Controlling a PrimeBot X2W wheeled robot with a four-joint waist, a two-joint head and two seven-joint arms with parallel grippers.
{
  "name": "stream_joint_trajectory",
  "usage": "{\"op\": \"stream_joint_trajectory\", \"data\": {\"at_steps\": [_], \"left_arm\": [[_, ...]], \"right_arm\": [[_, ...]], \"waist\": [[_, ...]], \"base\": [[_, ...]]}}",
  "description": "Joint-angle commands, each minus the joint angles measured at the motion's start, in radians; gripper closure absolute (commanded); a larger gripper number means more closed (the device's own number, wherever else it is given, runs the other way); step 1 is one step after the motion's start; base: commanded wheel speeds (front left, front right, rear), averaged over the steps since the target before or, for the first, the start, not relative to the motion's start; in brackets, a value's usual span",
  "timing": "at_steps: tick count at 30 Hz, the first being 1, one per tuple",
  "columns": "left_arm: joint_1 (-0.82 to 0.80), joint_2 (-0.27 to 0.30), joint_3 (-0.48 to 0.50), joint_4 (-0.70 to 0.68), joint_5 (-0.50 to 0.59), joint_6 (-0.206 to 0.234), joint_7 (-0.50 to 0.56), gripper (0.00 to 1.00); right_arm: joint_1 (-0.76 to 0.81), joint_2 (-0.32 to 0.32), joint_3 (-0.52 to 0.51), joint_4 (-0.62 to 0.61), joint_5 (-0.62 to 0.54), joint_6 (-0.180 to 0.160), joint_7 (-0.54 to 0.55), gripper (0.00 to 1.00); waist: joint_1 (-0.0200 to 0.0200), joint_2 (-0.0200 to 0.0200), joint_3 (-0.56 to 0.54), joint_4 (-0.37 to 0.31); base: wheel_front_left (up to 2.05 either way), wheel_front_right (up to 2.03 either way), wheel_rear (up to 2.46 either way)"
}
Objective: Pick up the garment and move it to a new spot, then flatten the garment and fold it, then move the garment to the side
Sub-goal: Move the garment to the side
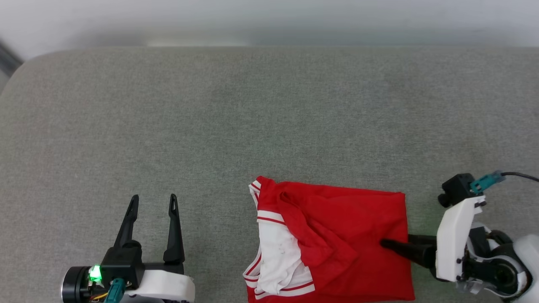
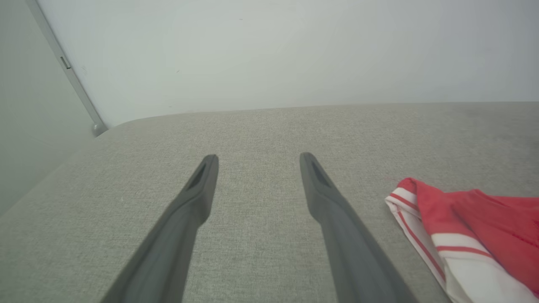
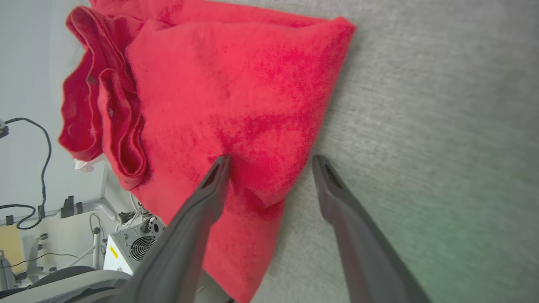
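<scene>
Garment (image 1: 337, 244) sits bunched at the near edge of the grey cushion (image 1: 269, 118), its right edge between the spread fingers of the right gripper (image 3: 269, 162), which is far nearer than the left gripper (image 1: 153, 202), also spread, over bare cushion.

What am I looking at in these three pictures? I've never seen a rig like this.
A two-armed robot is working over a grey padded surface. The wide picture is from its head camera; the other two look along each arm's two dark fingers. A folded red garment with white striped sleeves lies near the front edge. The left gripper hovers open over bare padding, away from the cloth. The right gripper is open too, one finger over the garment's edge, the other beside it. Nothing is held.
</scene>
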Motion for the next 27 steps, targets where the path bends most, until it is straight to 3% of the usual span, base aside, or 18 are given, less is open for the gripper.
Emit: {"op": "stream_joint_trajectory", "data": {"at_steps": [1,10,11,12,19,27], "left_arm": [[-0.019,-0.001,-0.004,0.002,0.006,-0.004,-0.002,0.0],[-0.056,-0.003,-0.015,0.014,0.003,-0.005,-0.002,0.0],[-0.058,-0.003,-0.016,0.014,0.002,-0.003,-0.002,0.0],[-0.058,-0.003,-0.018,0.015,0.001,-0.002,-0.002,0.0],[-0.03,-0.003,-0.022,0.027,-0.002,0.006,-0.002,0.0],[0.016,-0.003,-0.003,0.02,-0.004,0.013,-0.002,0.0]], "right_arm": [[0.002,0.022,0.019,0.021,0.01,0.0,-0.009,0.0],[0.028,0.076,0.179,0.152,-0.031,-0.003,-0.054,0.0],[0.024,0.078,0.191,0.165,-0.037,-0.006,-0.067,0.64],[0.021,0.08,0.203,0.172,-0.037,-0.006,-0.076,1.0],[-0.057,0.049,0.232,0.154,-0.03,-0.004,-0.178,1.0],[-0.179,-0.059,0.288,0.023,-0.071,-0.001,-0.271,1.0]], "waist": [[-0.0001,0.0,0.024,0.017],[-0.0001,0.0,0.06,0.049],[-0.0001,0.0,0.061,0.052],[-0.0001,0.0,0.061,0.054],[-0.0001,0.0,0.017,0.05],[-0.0001,0.0,-0.063,-0.01]], "base": [[0.0,0.0,0.0],[0.0,0.0,0.0],[0.0,0.0,0.0],[0.0,0.0,0.0],[0.0,0.0,0.0],[0.0,0.0,0.0]]}}
